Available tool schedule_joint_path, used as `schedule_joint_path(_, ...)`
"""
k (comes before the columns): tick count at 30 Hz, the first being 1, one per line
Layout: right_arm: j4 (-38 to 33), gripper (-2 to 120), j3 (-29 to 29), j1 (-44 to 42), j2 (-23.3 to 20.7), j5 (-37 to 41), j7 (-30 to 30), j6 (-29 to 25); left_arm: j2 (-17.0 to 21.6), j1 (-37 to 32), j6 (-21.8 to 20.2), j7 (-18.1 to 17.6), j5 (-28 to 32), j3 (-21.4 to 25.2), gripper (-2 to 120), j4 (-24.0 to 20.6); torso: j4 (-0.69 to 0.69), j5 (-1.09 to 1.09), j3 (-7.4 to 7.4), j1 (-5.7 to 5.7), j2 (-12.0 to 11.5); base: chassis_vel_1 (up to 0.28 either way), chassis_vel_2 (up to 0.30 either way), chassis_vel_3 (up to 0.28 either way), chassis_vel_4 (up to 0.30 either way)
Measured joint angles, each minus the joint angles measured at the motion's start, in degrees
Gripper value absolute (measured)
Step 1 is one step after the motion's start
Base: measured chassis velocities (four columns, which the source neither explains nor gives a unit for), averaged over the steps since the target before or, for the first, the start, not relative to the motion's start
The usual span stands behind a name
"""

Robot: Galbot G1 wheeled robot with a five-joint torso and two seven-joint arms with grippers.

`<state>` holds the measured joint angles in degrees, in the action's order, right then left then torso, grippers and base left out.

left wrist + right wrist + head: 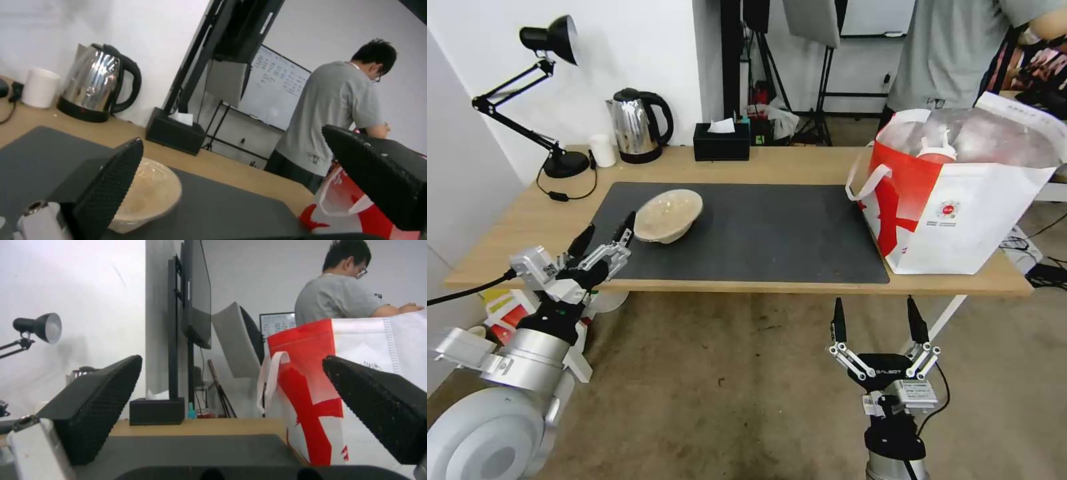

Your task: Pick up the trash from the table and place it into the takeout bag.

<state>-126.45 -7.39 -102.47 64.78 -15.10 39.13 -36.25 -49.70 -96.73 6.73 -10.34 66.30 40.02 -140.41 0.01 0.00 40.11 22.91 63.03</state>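
A shallow beige bowl (668, 215) lies tilted on the dark grey mat (760, 233) of the light-wood table (800, 163); it also appears in the left wrist view (153, 191). My left gripper (610, 225) is open just left of the bowl at the table's front left, both fingertips well above the rim (232, 135). The white-and-red takeout bag (960, 207) stands open at the table's right end, with a red lidded straw cup (936, 155) showing inside. My right gripper (875, 303) is open in front of the table, higher than its top, facing the bag (365, 373).
Along the back edge stand a black desk lamp (554, 40), a small white cup (603, 151), a steel kettle (637, 127) and a black tissue box (722, 141). Bare mat stretches between the bowl and the bag. Tripod legs and cables are behind the table.
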Motion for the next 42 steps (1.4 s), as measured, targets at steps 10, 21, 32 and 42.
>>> schedule_joint_path(10,0.00,100,0.00,0.00,0.00,0.00,0.00,0.00,1.60,5.79,-0.51,-1.54,1.66,-3.74,100,1.76,-0.01,-0.01,0.00,0.00,0.00,0.000,0.000,0.000,0.000)
schedule_joint_path(21,0.00,100,0.00,0.00,0.00,0.00,0.00,0.00,4.93,9.35,-1.23,-2.68,3.83,-5.42,100,3.22,-0.01,0.00,0.00,0.00,0.00,0.000,0.000,0.000,0.000)
schedule_joint_path(32,0.00,100,0.00,0.00,0.00,0.00,0.00,0.00,4.99,10.50,-1.30,-2.70,3.94,-6.82,100,5.07,0.00,-0.01,0.00,0.00,0.00,0.000,0.000,0.000,0.000)
schedule_joint_path(42,0.00,100,0.00,0.00,0.00,0.00,0.00,0.00,5.74,11.88,-2.08,-3.40,4.67,-8.18,100,5.91,0.00,0.00,0.00,0.01,0.00,0.000,0.000,0.000,0.000)
